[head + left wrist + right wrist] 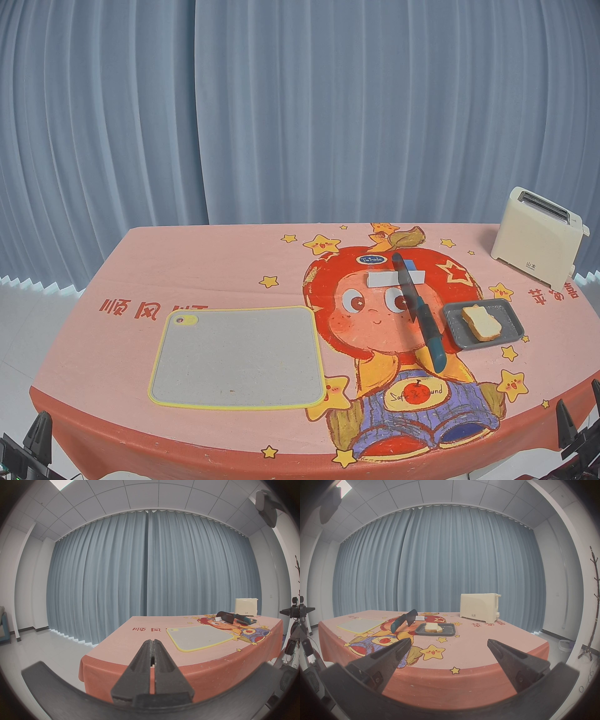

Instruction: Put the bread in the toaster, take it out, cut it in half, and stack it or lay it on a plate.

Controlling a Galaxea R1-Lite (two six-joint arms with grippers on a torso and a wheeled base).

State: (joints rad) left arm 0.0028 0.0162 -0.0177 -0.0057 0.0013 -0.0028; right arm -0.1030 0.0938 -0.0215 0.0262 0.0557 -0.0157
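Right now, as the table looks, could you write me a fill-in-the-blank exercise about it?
1. The bread slice lies in a grey ___.
2. The ___ lies between the cutting board and that bread.
3. The left gripper is ___, while the right gripper is open.
Missing words: tray; knife; shut.
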